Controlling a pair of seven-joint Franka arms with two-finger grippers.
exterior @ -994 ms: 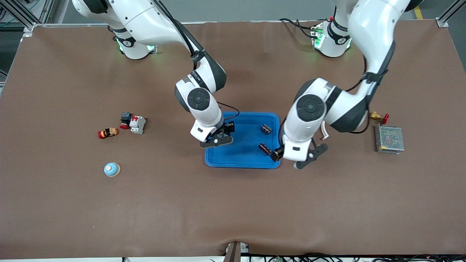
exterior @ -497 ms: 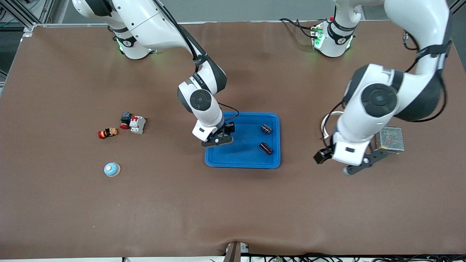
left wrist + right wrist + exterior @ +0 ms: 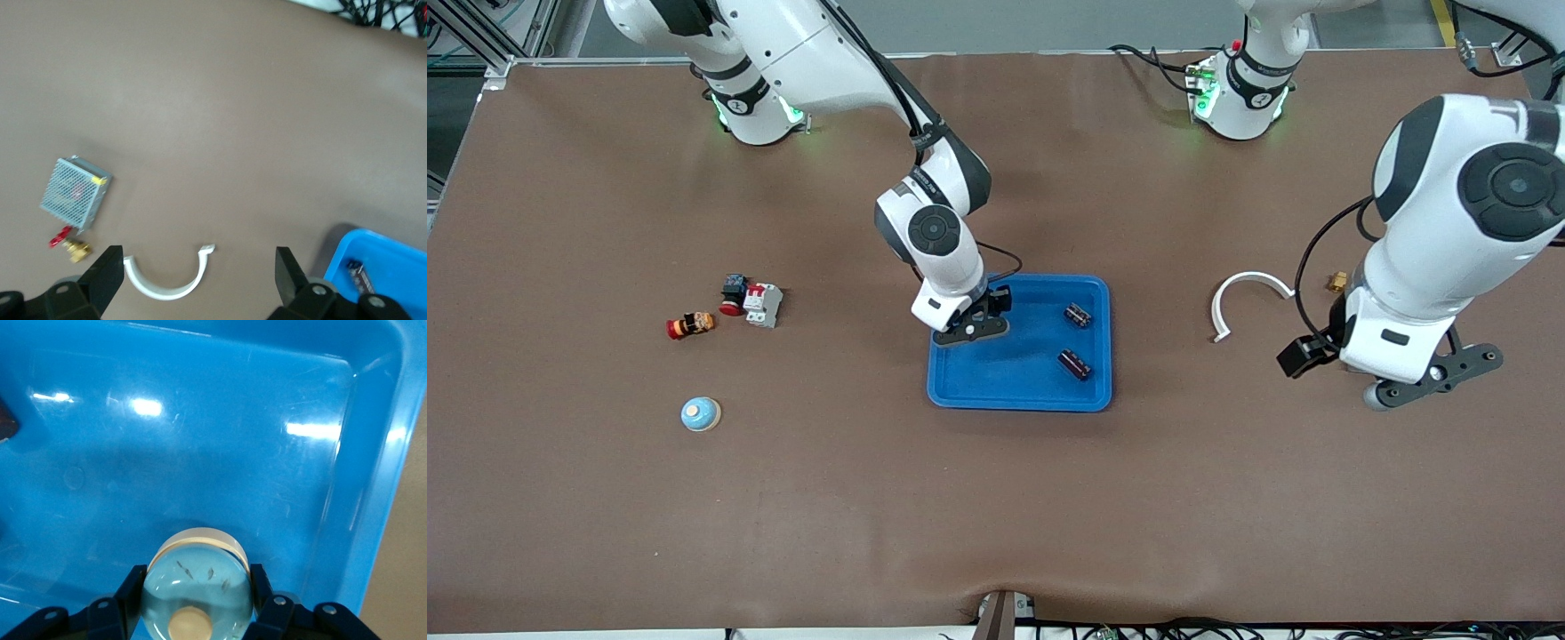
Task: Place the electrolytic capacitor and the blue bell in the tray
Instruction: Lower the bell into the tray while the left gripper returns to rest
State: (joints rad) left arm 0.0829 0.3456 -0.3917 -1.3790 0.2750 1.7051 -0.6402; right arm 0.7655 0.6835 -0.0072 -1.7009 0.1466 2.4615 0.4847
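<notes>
Blue bell (image 3: 197, 585): clamped between the fingers of the right gripper (image 3: 971, 326), over the tray (image 3: 1017, 388) at mid-table, near the tray's end toward the right arm. Two electrolytic capacitors (image 3: 1078, 314) (image 3: 1075, 364) lie in the tray's other end. A second blue bell (image 3: 700, 413) rests on the table toward the right arm's end. Left gripper (image 3: 199, 283): jaws spread, holding nothing, over the table beside a white curved clip (image 3: 168, 275). No writing legible.
</notes>
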